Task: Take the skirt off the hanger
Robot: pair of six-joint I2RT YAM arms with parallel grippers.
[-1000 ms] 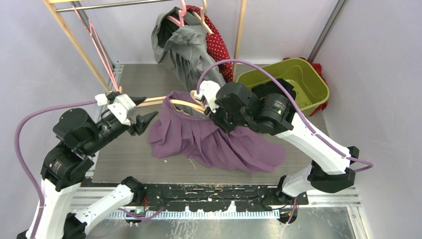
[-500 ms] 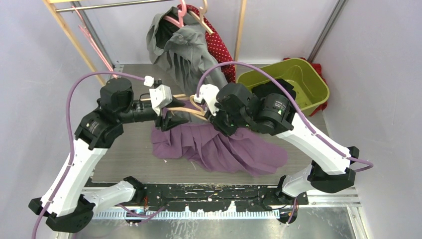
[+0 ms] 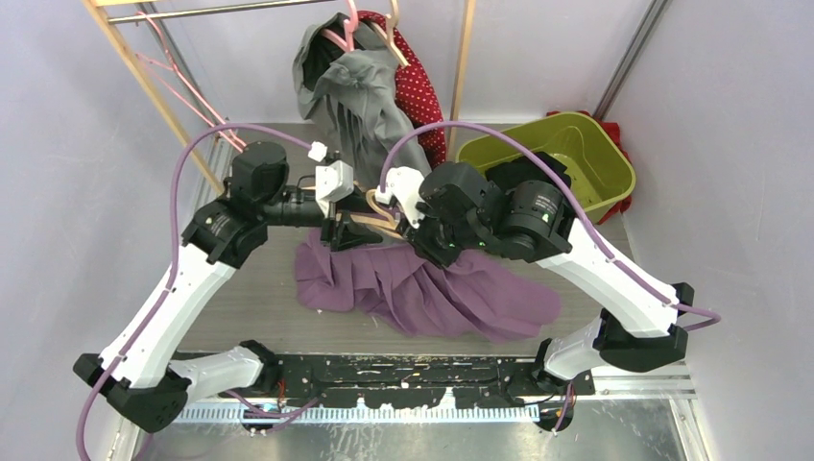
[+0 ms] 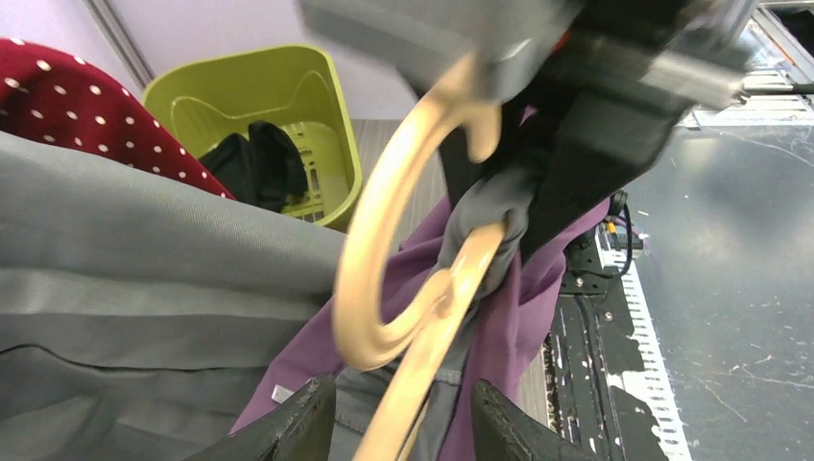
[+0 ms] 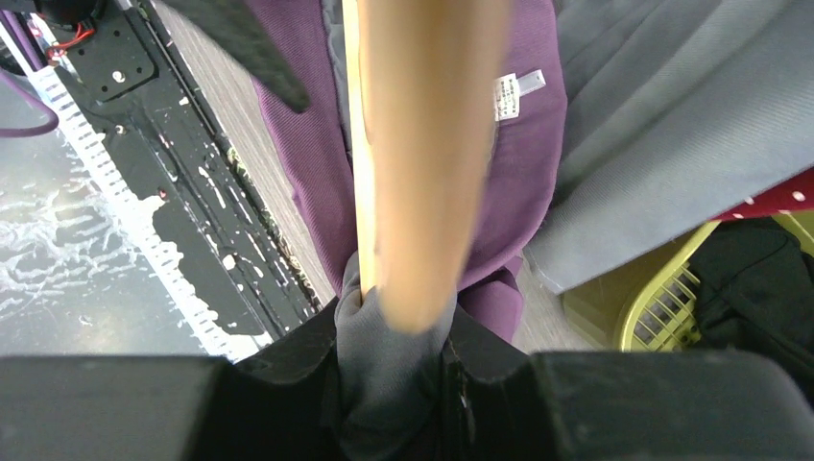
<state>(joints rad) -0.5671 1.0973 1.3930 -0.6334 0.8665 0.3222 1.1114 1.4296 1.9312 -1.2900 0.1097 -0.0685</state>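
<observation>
The hanger is held above the table with its long axis laid roughly along the 9-to-3 line of the top view, and a pincer is set on each side of the hook. The right gripper is clamped narrow on the 3 o'clock arm, where the wood is wrapped in grey cloth, as is shown in the right wrist view. The left gripper is placed close to the hook with its jaws apart. In the left wrist view the wooden arm is seen running between the fingers without being pinched. The skirt is draped from the hanger and spread on the table, toward 5 o'clock of the left gripper and 6 o'clock of the right. The left arm is judged nearer the free waistband, so the coming move is taken to turn on drawing cloth off the 9 o'clock end.
</observation>
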